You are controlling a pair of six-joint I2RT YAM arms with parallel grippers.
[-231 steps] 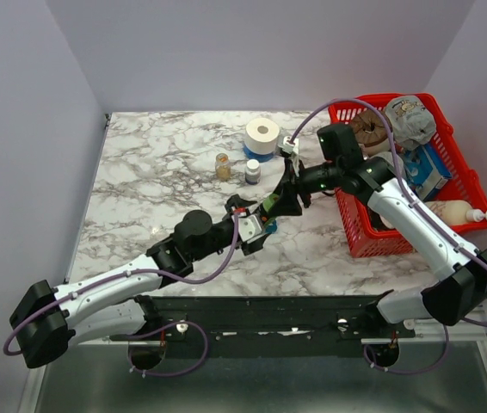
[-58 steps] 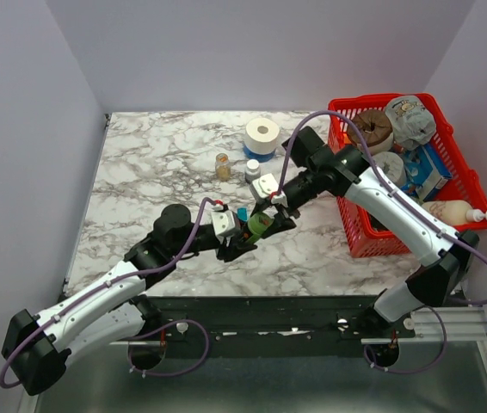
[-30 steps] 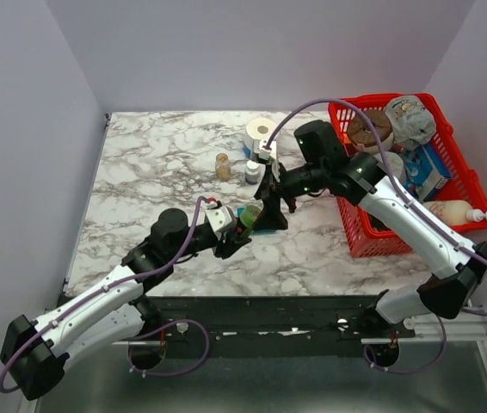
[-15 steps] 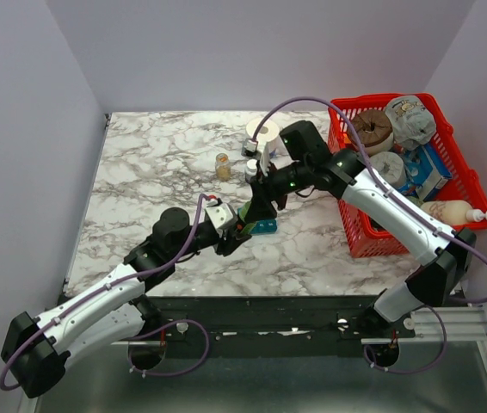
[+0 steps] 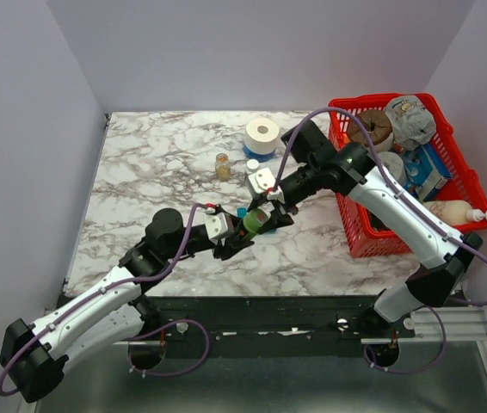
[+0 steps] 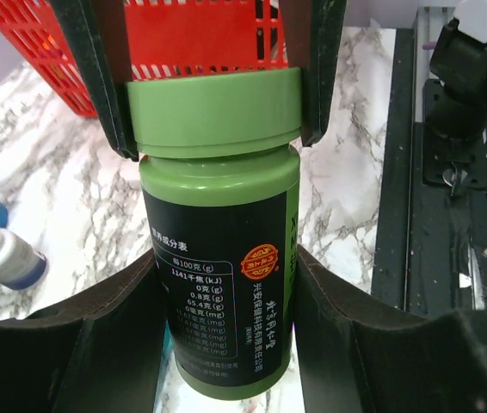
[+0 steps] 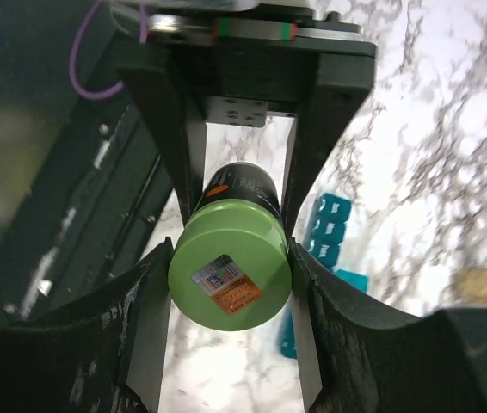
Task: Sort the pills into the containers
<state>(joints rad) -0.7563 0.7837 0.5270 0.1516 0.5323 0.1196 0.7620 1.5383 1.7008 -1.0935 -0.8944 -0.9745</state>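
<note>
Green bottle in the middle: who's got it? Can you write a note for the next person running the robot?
The left fingers are shut on the green bottle, holding its body.
The right fingers are shut on its cap.
The teal pill organizer lies on the table, just beyond the bottle.
Done: bottle picked up and cap gripped, but the cap is not off yet.
Left: take the cap off, then sort the pills into the organizer. No pills show yet.

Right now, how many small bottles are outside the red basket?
3: green bottle in both arms' fingers; amber bottle and white bottle near the roll. More may be hidden.
</note>
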